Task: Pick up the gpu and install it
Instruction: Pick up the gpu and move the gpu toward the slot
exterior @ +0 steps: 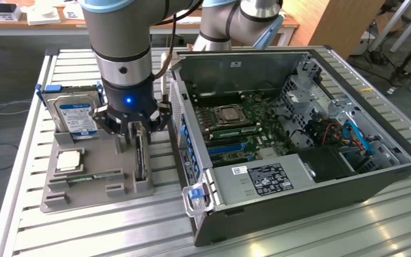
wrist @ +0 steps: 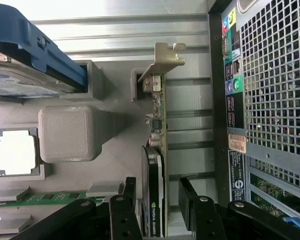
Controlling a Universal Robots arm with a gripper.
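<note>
Over the gpu [exterior: 139,156], arm [exterior: 122,53] upright, jaws spread

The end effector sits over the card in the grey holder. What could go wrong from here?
1. The open end effector straddles the thin dark expansion card with silver bracket at its cooler end, far from the bracket; a grip there might tilt the card on lifting.
2. The card stands on edge in the grey plastic holder tray, close beside the black computer case; a swing could knock the case wall.
</note>
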